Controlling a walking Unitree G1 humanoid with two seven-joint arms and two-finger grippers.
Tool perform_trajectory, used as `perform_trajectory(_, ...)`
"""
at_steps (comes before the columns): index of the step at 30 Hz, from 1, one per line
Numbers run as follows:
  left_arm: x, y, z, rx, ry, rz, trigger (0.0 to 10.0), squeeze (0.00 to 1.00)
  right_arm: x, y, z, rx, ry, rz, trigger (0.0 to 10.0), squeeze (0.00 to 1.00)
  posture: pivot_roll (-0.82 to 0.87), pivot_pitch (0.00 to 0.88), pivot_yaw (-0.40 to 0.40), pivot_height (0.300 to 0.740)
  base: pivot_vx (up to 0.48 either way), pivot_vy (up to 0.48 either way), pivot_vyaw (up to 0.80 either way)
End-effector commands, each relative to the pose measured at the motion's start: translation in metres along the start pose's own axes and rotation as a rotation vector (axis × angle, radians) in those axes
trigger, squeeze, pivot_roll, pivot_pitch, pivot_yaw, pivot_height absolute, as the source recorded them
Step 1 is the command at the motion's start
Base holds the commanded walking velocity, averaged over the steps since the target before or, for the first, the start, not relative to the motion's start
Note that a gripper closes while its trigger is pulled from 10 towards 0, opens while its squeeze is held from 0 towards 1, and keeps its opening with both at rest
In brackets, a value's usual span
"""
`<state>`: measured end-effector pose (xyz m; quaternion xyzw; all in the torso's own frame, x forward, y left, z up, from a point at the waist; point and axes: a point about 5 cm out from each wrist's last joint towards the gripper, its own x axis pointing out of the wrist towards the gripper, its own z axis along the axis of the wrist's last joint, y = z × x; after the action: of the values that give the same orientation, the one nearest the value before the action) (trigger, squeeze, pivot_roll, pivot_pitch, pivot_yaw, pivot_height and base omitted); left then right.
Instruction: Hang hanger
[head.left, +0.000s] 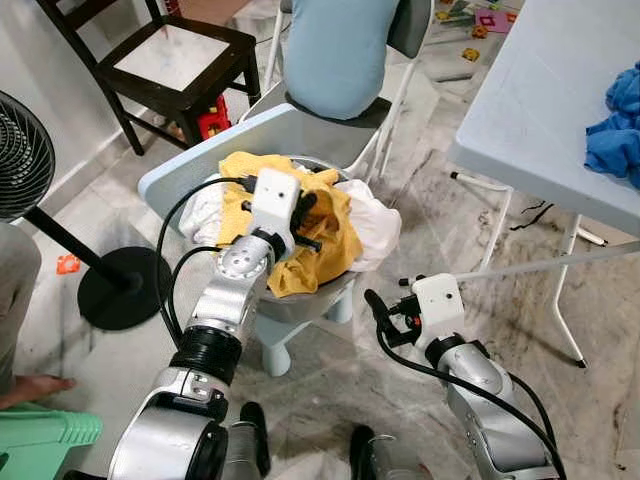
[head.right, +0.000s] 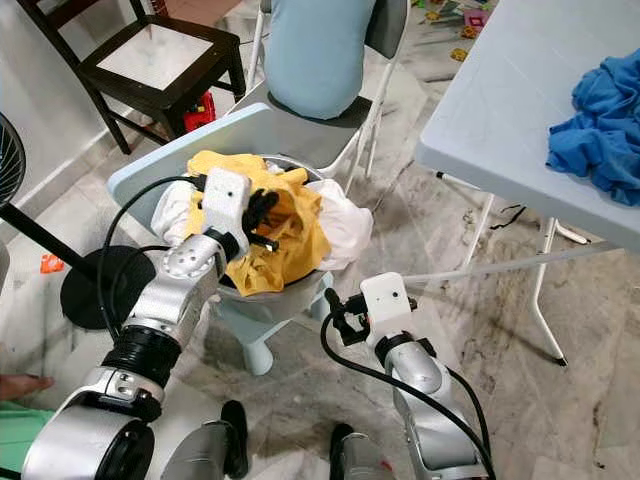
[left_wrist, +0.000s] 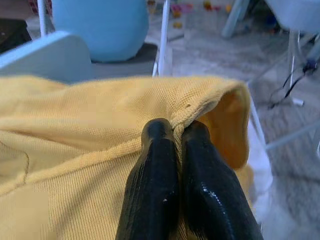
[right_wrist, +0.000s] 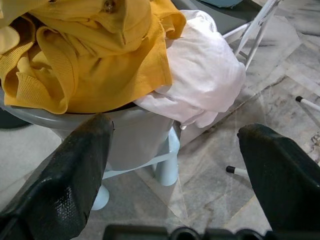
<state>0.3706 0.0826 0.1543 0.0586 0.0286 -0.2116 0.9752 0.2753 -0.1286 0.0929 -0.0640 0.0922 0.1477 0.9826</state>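
A yellow shirt (head.left: 335, 250) lies heaped in a grey tub on a small pale-blue plastic chair (head.left: 200, 155), and a white garment (head.left: 378, 228) hangs over the tub's right side. My left gripper (head.left: 312, 222) reaches over the heap. In the left wrist view the left gripper (left_wrist: 176, 131) is shut, pinching a fold of the yellow shirt (left_wrist: 75, 150) at its hem. My right gripper (head.left: 378, 315) hangs low, in front of and to the right of the chair. It stands open with nothing between its fingers (right_wrist: 70, 165), facing the tub's rim (right_wrist: 60, 122) and the white garment (right_wrist: 200, 75).
A black standing fan (head.left: 20, 150) and its round base (head.left: 125, 285) stand at the left. A dark wooden chair (head.left: 170, 60) and a folding chair holding a light-blue bundle (head.left: 340, 50) are behind. A white folding table (head.left: 540, 110) with blue cloth (head.left: 615, 130) is at the right. A person's foot (head.left: 30, 390) is at the near left.
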Motion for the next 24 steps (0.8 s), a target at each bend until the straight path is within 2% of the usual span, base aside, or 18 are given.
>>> perform_trajectory(1, -0.005, -0.002, -0.016, 0.008, 0.068, -0.012, 10.0, 0.0, -0.002, 0.0, -0.005, 0.003, 0.024, -0.006, 10.0, 0.0, -0.06, 0.276, -0.023, 0.74, 0.0, 0.0, 0.0)
perform_trajectory(4, -0.008, -0.002, -0.02, 0.006, 0.08, -0.023, 10.0, 0.0, -0.003, 0.0, -0.006, 0.005, 0.029, -0.004, 10.0, 0.0, -0.05, 0.281, -0.023, 0.74, 0.0, 0.0, 0.0)
perform_trajectory(5, -0.011, 0.0, -0.024, 0.004, 0.103, -0.014, 10.0, 1.0, -0.003, 0.0, -0.006, 0.006, 0.031, -0.002, 10.0, 0.0, -0.05, 0.281, -0.024, 0.74, 0.0, 0.0, 0.0)
perform_trajectory(9, -0.014, 0.003, -0.027, 0.026, 0.118, -0.004, 10.0, 1.0, -0.002, 0.0, -0.006, 0.006, 0.034, 0.002, 10.0, 0.0, -0.04, 0.282, -0.027, 0.74, 0.0, 0.0, 0.0)
perform_trajectory(14, -0.015, 0.006, -0.018, 0.162, 0.083, 0.029, 10.0, 1.0, -0.002, -0.001, -0.007, 0.002, 0.039, 0.006, 10.0, 0.0, -0.04, 0.281, -0.033, 0.74, 0.0, 0.0, 0.0)
perform_trajectory(15, -0.015, 0.007, -0.016, 0.185, 0.075, 0.029, 10.0, 0.91, -0.002, -0.001, -0.007, 0.0, 0.039, 0.006, 10.0, 0.0, -0.05, 0.281, -0.034, 0.74, 0.0, 0.0, 0.0)
perform_trajectory(16, -0.014, 0.008, -0.014, 0.198, 0.072, 0.03, 10.0, 0.61, -0.002, -0.001, -0.007, -0.002, 0.039, 0.006, 10.0, 0.0, -0.05, 0.281, -0.034, 0.74, 0.0, 0.0, 0.0)
perform_trajectory(17, -0.014, 0.009, -0.014, 0.206, 0.071, 0.03, 10.0, 0.61, -0.002, -0.001, -0.006, -0.003, 0.039, 0.006, 10.0, 0.0, -0.05, 0.281, -0.034, 0.74, 0.0, 0.0, 0.0)
perform_trajectory(18, -0.013, 0.01, -0.012, 0.249, 0.062, 0.032, 10.0, 0.0, -0.002, -0.001, -0.006, -0.004, 0.039, 0.006, 10.0, 0.0, -0.05, 0.281, -0.034, 0.74, 0.0, 0.0, 0.0)
perform_trajectory(21, -0.013, 0.012, -0.006, 0.306, 0.047, 0.021, 10.0, 0.0, -0.002, -0.001, -0.006, -0.007, 0.039, 0.005, 10.0, 0.0, -0.05, 0.282, -0.033, 0.74, 0.0, 0.0, 0.0)
perform_trajectory(24, -0.013, 0.012, -0.001, 0.293, 0.042, 0.023, 10.0, 0.0, -0.002, -0.002, -0.006, -0.008, 0.039, 0.003, 10.0, 0.0, -0.05, 0.282, -0.033, 0.74, 0.0, 0.0, 0.0)
